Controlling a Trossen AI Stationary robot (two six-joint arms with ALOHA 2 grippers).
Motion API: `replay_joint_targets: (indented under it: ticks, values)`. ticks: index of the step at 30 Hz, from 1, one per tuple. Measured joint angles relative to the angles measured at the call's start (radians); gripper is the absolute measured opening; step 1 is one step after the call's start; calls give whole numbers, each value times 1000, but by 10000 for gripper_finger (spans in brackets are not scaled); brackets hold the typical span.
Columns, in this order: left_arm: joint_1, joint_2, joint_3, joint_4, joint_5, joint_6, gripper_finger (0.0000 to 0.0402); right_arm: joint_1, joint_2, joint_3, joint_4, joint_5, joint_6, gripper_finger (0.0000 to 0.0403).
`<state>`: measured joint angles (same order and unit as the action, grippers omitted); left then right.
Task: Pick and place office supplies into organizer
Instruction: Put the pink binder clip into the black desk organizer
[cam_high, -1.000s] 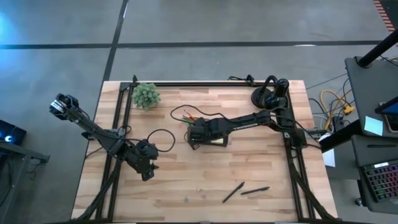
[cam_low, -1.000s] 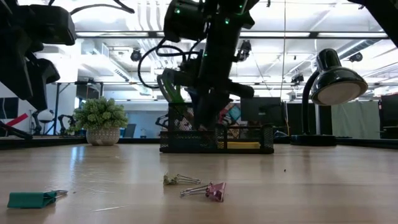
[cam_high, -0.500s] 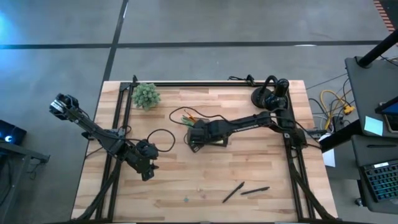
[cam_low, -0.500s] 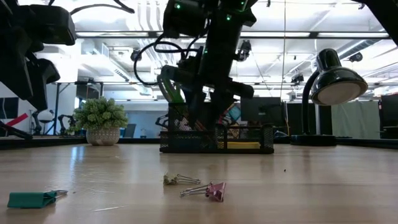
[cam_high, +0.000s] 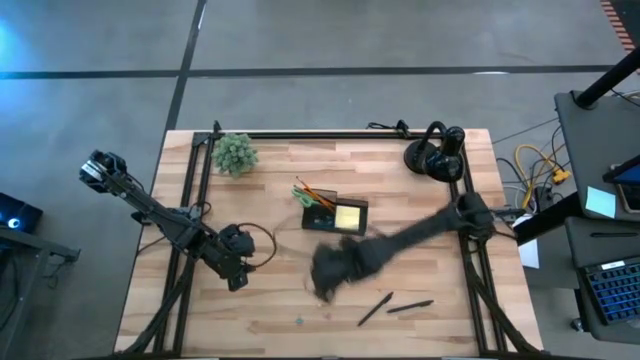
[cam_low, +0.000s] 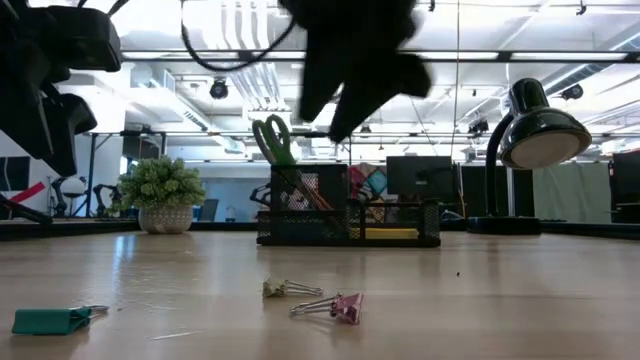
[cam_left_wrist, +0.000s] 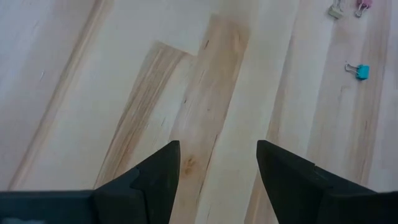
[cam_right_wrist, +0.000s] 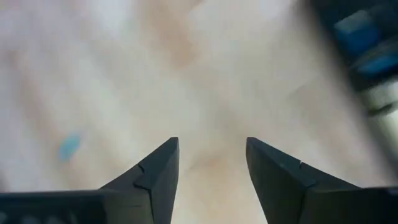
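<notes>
Black pens (cam_high: 395, 307) lie near the tabletop's front edge; right gripper (cam_high: 326, 272), jaws apart and empty, risks nudging them away. Left gripper (cam_high: 235, 262) waits, jaws apart.

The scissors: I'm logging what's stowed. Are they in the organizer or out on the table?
In. The scissors stand upright in the organizer, green handles poking above its rim in the low view.

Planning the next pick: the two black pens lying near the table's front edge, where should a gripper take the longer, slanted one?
Probably at mid-barrel of the slanted pen, coming straight down with the fingers across its width. It lies flat on the bare table, its end close to the other pen, so the middle looks like the freest spot. The right gripper, open and empty, is nearest.
</notes>
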<state>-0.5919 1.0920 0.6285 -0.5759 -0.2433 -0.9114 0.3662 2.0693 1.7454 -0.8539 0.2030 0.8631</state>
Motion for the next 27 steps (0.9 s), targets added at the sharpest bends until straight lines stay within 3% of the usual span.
replay_joint_targets:
  ticks: [4, 9, 16, 27]
  values:
    - [1, 0, 0, 18, 0, 5, 199, 134, 26, 0, 31, -36, -17, 172]
    - [1, 0, 0, 24, 0, 9, 199, 237, 95, 0, 100, 28, -58, 180]
    - [1, 0, 0, 21, 0, 8, 199, 248, 145, 2, 138, 27, -14, 200]
    - [0, 0, 0, 19, 0, 2, 199, 242, 204, 2, 213, -9, -34, 201]
